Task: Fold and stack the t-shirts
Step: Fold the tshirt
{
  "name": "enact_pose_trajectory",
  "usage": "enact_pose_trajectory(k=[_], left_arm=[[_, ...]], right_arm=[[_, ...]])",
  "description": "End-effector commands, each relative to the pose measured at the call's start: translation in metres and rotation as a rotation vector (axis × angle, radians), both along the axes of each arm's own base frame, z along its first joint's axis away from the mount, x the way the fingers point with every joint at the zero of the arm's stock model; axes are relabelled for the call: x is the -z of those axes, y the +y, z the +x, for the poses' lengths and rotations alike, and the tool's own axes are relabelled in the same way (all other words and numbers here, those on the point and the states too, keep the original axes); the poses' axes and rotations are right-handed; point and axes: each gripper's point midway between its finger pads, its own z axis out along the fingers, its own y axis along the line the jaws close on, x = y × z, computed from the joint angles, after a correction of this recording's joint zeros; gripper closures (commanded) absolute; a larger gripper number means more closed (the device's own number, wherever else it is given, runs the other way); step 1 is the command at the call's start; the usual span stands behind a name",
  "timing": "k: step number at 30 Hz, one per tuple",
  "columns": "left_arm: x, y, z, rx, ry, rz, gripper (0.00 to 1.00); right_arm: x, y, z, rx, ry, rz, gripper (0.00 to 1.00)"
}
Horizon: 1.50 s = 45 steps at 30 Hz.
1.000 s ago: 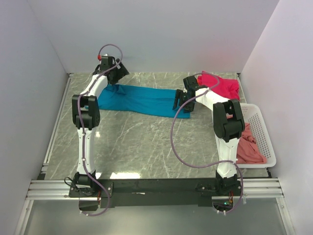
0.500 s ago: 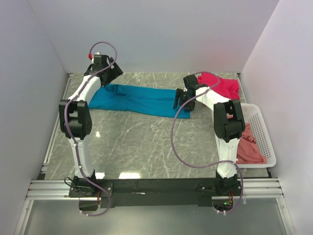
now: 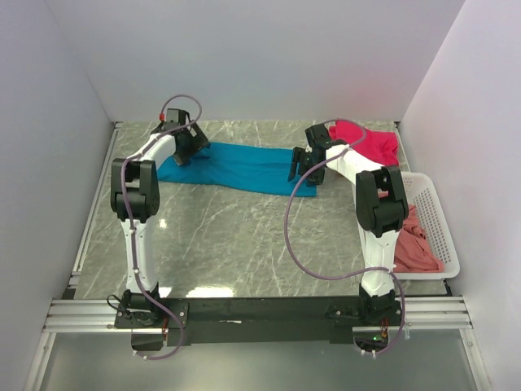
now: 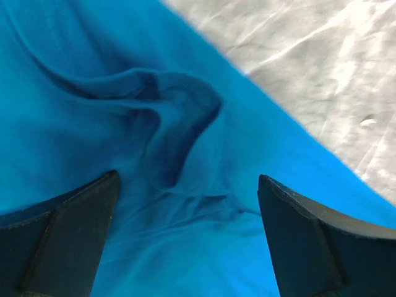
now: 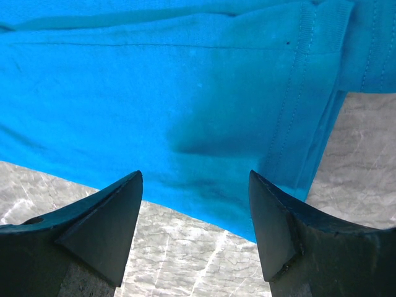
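No readable text, labels, brands, numbers or signs in any view

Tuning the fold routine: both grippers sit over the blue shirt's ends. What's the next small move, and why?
Probably lower both and close. The left gripper and right gripper hang open over opposite ends of the blue shirt, cloth below each gap but not pinched, so nothing can be lifted for a fold yet.

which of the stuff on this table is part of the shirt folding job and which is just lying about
Part of the job: teal shirt, magenta shirt, salmon shirt.
Just lying about: white basket holding the salmon shirt, table.
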Motion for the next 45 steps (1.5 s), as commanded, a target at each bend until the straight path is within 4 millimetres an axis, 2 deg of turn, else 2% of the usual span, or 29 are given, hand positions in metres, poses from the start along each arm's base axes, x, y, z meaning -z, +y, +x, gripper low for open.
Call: enact_pose_trajectory(k=[1, 4, 9, 10, 11, 13, 14, 17, 20, 22, 23, 24, 25, 27, 29, 30, 32, 34, 35, 36, 37, 39, 40, 41, 42, 44, 45], left_arm=[[-0.011, -0.008, 0.020, 0.014, -0.053, -0.034, 0.01], [-0.013, -0.016, 0.031, 0.027, -0.084, -0.070, 0.01], [-0.032, -0.039, 0.055, 0.084, -0.208, -0.150, 0.01], [-0.030, -0.042, 0.058, 0.087, -0.216, -0.151, 0.01], [-0.039, -0.042, 0.065, 0.084, -0.246, -0.152, 0.01], [-0.042, -0.048, 0.076, 0.096, -0.278, -0.180, 0.01], [-0.057, -0.052, 0.085, 0.108, -0.319, -0.191, 0.01], [-0.072, -0.062, 0.096, 0.123, -0.380, -0.223, 0.01], [-0.081, -0.064, 0.105, 0.113, -0.433, -0.225, 0.01], [-0.071, -0.059, 0.109, 0.091, -0.411, -0.212, 0.01], [-0.080, -0.059, 0.114, 0.089, -0.430, -0.203, 0.01], [-0.072, -0.058, 0.115, 0.085, -0.409, -0.191, 0.01], [-0.073, -0.057, 0.115, 0.089, -0.399, -0.187, 0.00], [-0.088, -0.059, 0.115, 0.097, -0.426, -0.193, 0.01], [-0.089, -0.057, 0.112, 0.092, -0.441, -0.188, 0.01], [-0.096, -0.055, 0.110, 0.085, -0.447, -0.179, 0.01], [-0.093, -0.046, 0.104, 0.071, -0.416, -0.133, 0.01], [-0.103, -0.042, 0.099, 0.069, -0.413, -0.104, 0.01], [-0.097, -0.037, 0.094, 0.065, -0.394, -0.080, 0.01], [-0.103, -0.030, 0.091, 0.047, -0.391, -0.052, 0.01], [-0.101, -0.027, 0.089, 0.047, -0.384, -0.035, 0.01], [-0.098, -0.022, 0.087, 0.054, -0.369, -0.006, 0.01], [-0.096, -0.020, 0.088, 0.063, -0.366, -0.004, 0.01], [-0.096, -0.019, 0.089, 0.065, -0.367, -0.002, 0.01], [-0.086, -0.018, 0.088, 0.064, -0.339, 0.000, 0.01], [-0.085, -0.014, 0.091, 0.056, -0.335, -0.008, 0.01], [-0.078, -0.012, 0.092, 0.050, -0.321, -0.011, 0.01]], right_arm=[[-0.011, -0.001, 0.006, 0.004, -0.031, 0.007, 0.24], [-0.010, -0.002, 0.006, 0.009, -0.029, 0.007, 0.24], [-0.004, -0.002, 0.003, 0.011, -0.013, 0.005, 0.24], [-0.004, -0.002, 0.004, 0.013, -0.016, 0.005, 0.24], [-0.005, -0.002, 0.004, 0.013, -0.016, 0.005, 0.24], [-0.006, -0.001, 0.005, 0.007, -0.019, 0.007, 0.24], [-0.005, -0.001, 0.004, 0.006, -0.017, 0.009, 0.24], [-0.004, -0.002, 0.004, 0.012, -0.012, 0.003, 0.24], [-0.005, -0.004, 0.005, 0.012, -0.014, -0.003, 0.24], [-0.009, -0.004, 0.005, 0.007, -0.019, -0.011, 0.24], [-0.015, -0.005, 0.009, 0.010, -0.034, -0.015, 0.24], [-0.020, -0.005, 0.011, 0.003, -0.045, -0.017, 0.24], [-0.026, -0.005, 0.014, 0.004, -0.058, -0.015, 0.24], [-0.036, -0.005, 0.017, 0.001, -0.081, -0.016, 0.24], [-0.044, -0.005, 0.021, 0.003, -0.102, -0.015, 0.24], [-0.048, -0.006, 0.022, 0.006, -0.112, -0.024, 0.24], [-0.054, -0.007, 0.027, 0.005, -0.125, -0.034, 0.24], [-0.064, -0.009, 0.035, 0.009, -0.150, -0.046, 0.24], [-0.068, -0.010, 0.039, 0.012, -0.160, -0.048, 0.24], [-0.067, -0.012, 0.042, 0.013, -0.159, -0.051, 0.24], [-0.077, -0.011, 0.050, 0.016, -0.183, -0.046, 0.24], [-0.073, -0.014, 0.060, 0.021, -0.179, -0.049, 0.24], [-0.081, -0.013, 0.067, 0.021, -0.194, -0.041, 0.24], [-0.073, -0.015, 0.072, 0.023, -0.185, -0.044, 0.24], [-0.073, -0.015, 0.077, 0.025, -0.190, -0.042, 0.24], [-0.078, -0.016, 0.090, 0.033, -0.210, -0.029, 0.24], [-0.068, -0.021, 0.095, 0.039, -0.192, -0.033, 0.24]])
